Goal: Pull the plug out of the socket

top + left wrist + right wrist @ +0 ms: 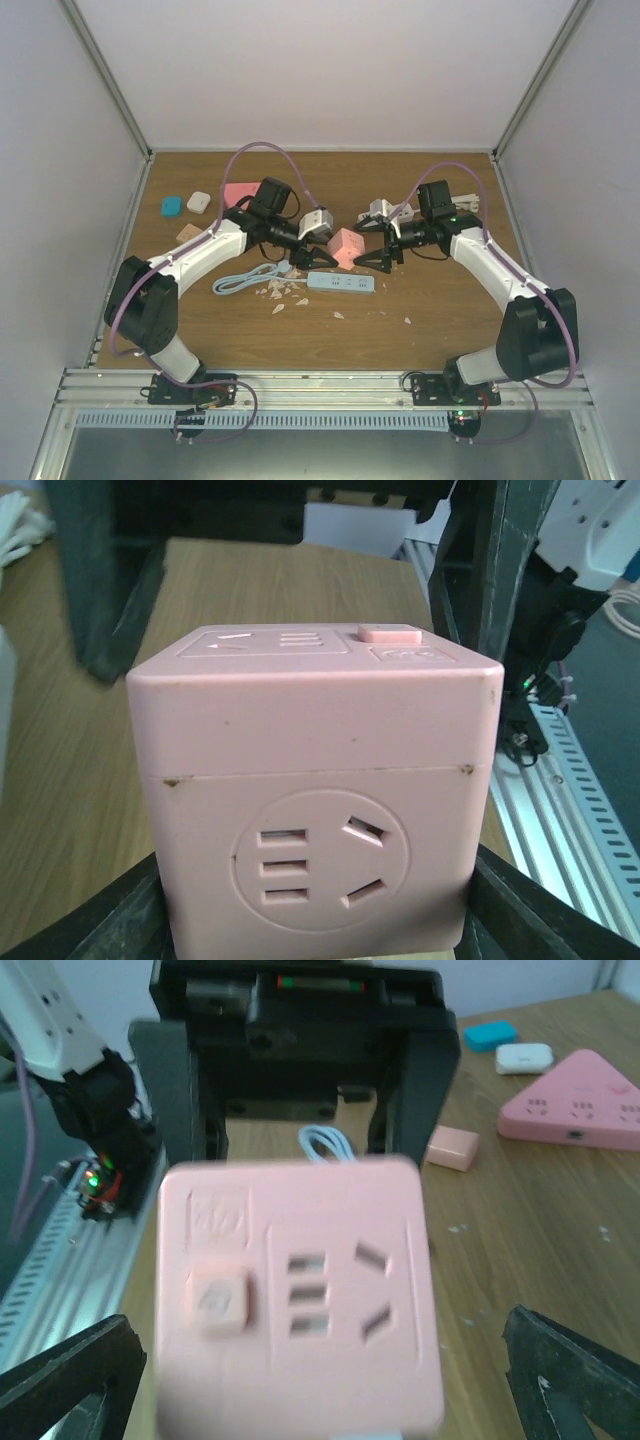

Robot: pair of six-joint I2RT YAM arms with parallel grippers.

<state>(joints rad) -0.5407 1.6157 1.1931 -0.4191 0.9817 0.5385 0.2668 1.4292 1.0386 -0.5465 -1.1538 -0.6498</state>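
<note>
Left tool (315,932) clamps the pink socket cube (315,730).

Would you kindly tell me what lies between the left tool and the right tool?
The pink cube socket lies between them, gripped by the left tool; the right tool stands open, facing it. The top view shows this.
</note>
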